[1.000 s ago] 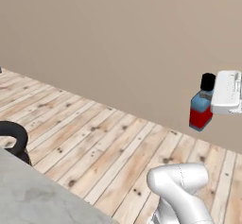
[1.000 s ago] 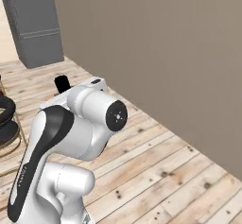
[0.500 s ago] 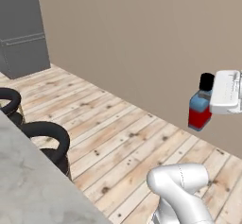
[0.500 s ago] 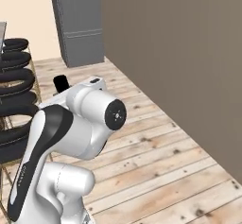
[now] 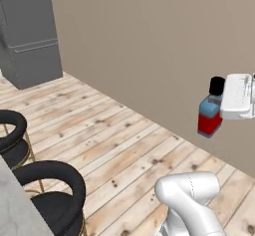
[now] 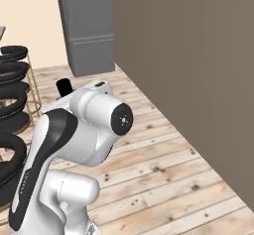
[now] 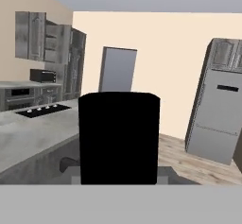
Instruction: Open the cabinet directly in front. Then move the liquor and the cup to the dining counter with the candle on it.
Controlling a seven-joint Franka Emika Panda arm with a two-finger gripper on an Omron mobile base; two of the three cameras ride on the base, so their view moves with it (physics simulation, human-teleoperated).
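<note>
I have the liquor [image 5: 209,120] clamped in the gripper [image 5: 222,111], jaws partly closed around its squarish body, at the right edge of the left base view, clear of the floor and in front of the tan wall [image 5: 149,46]. In the hand view its black cap [image 7: 118,138] fills the centre and hides the fingers, so I can't judge how well the pads sit.

My worries from here:
- The bottle hangs out sideways, so any jolt of the base could let it slip or twist in the grip.
- The black stools [image 5: 52,192] sit at lower left, beside the marble tabletop [image 7: 28,135] of the dining counter; I could clip one.
- With the cap blocking the hand view, I'd set it down half blind, maybe on the cooktop [image 7: 42,110].
</note>
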